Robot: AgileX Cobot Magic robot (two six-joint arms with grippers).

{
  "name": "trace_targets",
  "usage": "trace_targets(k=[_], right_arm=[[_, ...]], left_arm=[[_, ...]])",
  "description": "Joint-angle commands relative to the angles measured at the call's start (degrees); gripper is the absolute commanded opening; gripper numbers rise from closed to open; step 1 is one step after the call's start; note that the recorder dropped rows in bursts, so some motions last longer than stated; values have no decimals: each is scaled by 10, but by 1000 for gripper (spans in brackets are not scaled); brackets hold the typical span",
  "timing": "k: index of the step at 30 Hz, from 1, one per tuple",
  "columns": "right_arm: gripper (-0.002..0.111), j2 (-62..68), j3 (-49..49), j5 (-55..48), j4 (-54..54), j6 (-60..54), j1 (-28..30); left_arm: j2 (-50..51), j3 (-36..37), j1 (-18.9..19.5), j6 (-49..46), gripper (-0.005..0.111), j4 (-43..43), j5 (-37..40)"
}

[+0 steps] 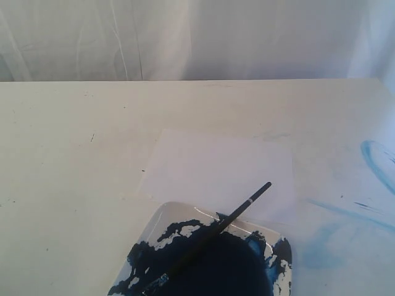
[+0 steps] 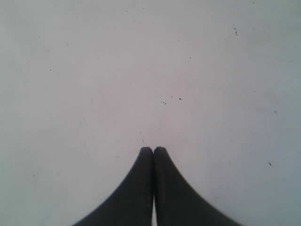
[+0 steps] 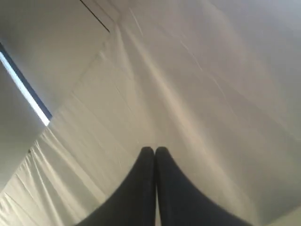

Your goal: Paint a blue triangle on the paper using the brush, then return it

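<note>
In the exterior view the black brush (image 1: 216, 234) lies slanted across the paint tray (image 1: 162, 217), its handle end reaching over the near edge of the paper (image 1: 216, 165). The white paper lies flat in the middle of the table and shows no blue triangle. Neither arm appears in the exterior view. My left gripper (image 2: 153, 149) is shut with nothing in it, over bare speckled table. My right gripper (image 3: 154, 149) is also shut and empty, facing the white backdrop cloth.
The tray holds a wide pool of dark blue paint (image 1: 228, 265). Pale blue smears (image 1: 376, 161) and streaks (image 1: 345, 213) mark the table at the right. A white curtain (image 1: 185, 37) hangs behind the table's far edge.
</note>
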State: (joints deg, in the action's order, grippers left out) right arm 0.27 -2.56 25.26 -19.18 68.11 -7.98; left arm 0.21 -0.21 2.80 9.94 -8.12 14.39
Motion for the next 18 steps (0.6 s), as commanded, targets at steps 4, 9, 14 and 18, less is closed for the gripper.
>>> trace_targets(k=[4, 9, 14, 18], right_arm=[[0, 108, -168, -76, -670, 525, -9], [0, 326, -260, 44, -808, 524, -11], [0, 485, -318, 2, -808, 374, -11], [0, 531, -332, -67, -808, 151, -11]], left_arm=[[-2, 2, -2, 3, 0, 2, 0], [-2, 2, -2, 3, 0, 2, 0], [-2, 2, -2, 3, 0, 2, 0], [-2, 2, -2, 3, 0, 2, 0]])
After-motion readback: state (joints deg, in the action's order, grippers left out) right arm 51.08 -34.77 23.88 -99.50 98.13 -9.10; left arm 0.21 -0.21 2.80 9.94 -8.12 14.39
